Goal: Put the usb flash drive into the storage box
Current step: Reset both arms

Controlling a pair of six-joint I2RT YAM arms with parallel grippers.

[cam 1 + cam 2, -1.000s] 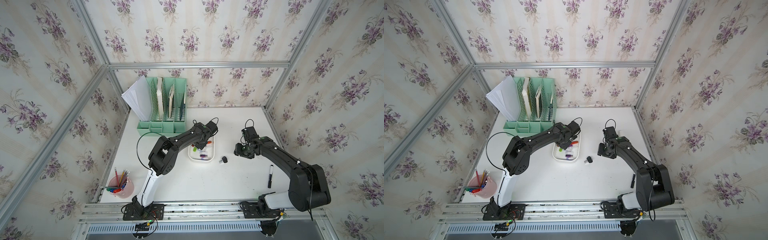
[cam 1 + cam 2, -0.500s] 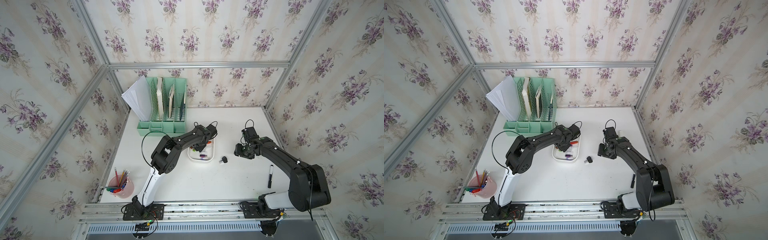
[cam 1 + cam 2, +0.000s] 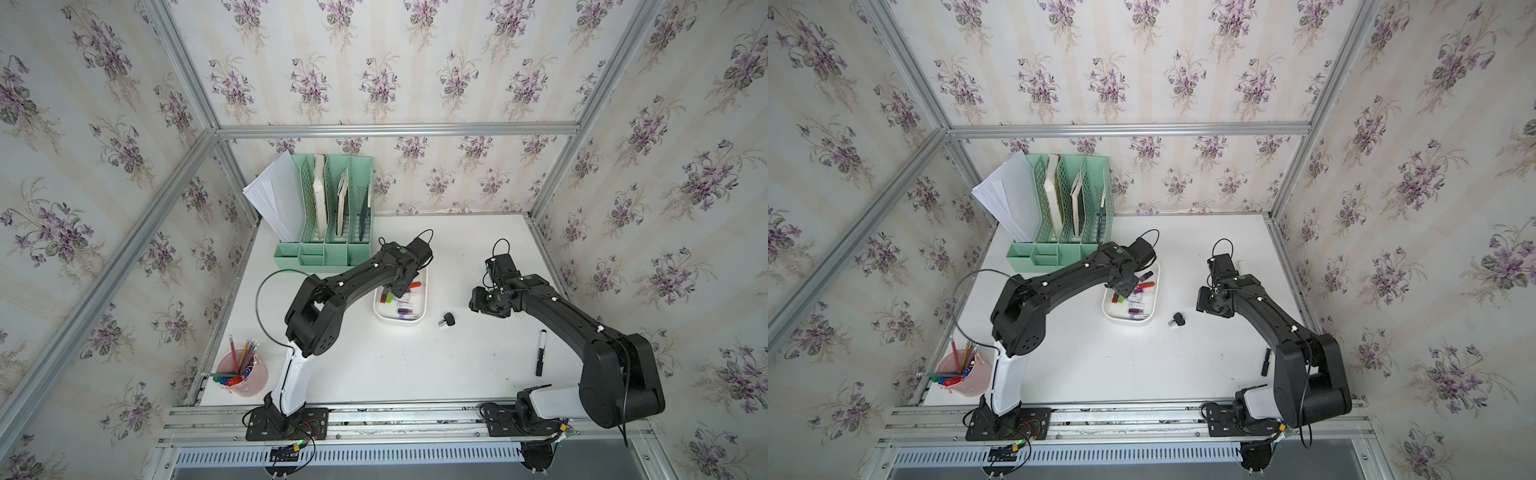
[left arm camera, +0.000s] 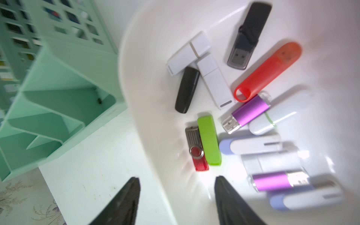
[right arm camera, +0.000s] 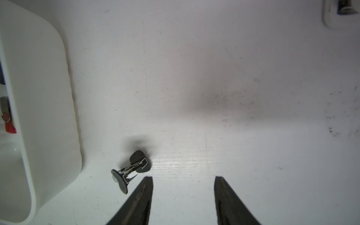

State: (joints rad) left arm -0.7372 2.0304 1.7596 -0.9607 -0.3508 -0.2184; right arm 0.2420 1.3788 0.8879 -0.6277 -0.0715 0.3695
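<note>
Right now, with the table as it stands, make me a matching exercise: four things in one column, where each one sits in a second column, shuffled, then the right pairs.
Things
1. shallow white plastic storage box
2. mint-green slotted file organizer
3. pink round pen cup
4. black marker pen

Places on the white table
A. robot-side right, lying flat
B. around the middle
C. far left corner, against the wall
D. robot-side left corner

Pairs: 1-B, 2-C, 3-D, 4-A
</note>
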